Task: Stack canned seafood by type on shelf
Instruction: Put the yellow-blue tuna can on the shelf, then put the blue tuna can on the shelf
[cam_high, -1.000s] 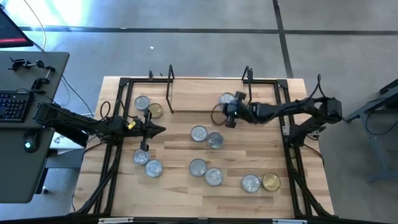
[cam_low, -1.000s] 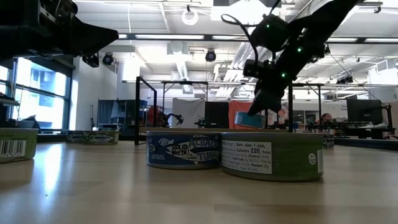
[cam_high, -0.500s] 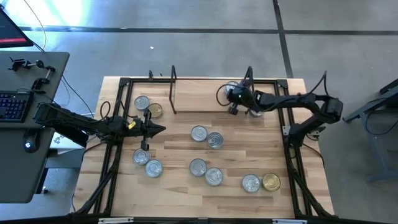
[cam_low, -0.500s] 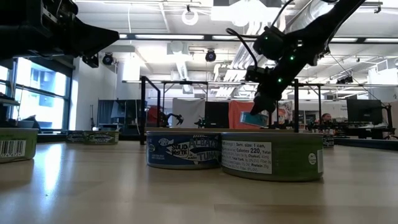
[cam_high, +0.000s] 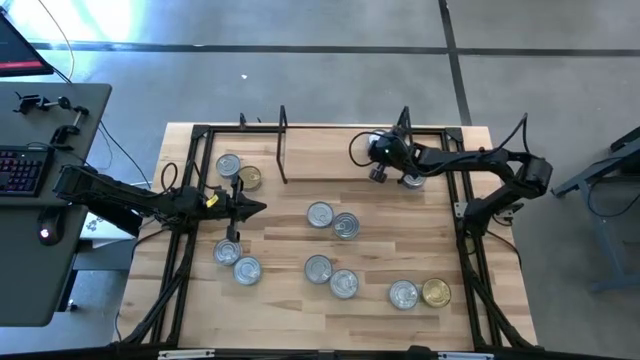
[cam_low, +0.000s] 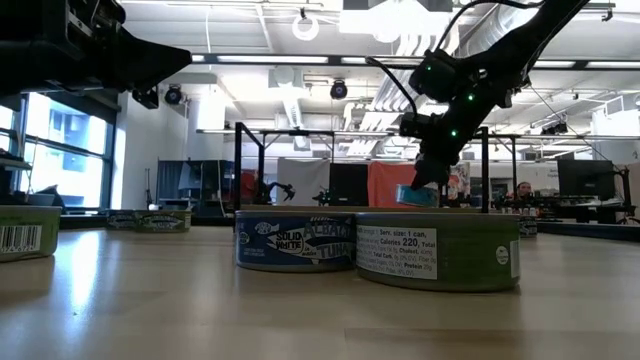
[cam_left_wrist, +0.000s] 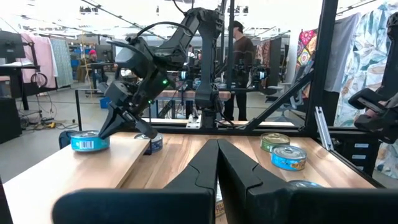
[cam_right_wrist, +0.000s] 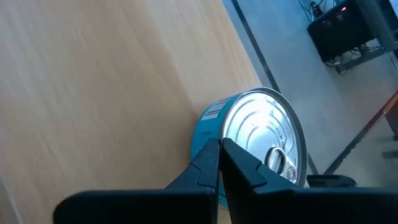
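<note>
Right arm stretches toward the frame's upper centre, its gripper closed; left gripper, fingers together, hovers at left-centre.

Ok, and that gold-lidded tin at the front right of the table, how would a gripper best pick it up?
Probably from straight above, pinching the low side wall of the gold-lidded tin: it lies flat, lid up. A silver tin sits close beside it, on its left in the high view, so grip across its near and far sides, which look free.
</note>
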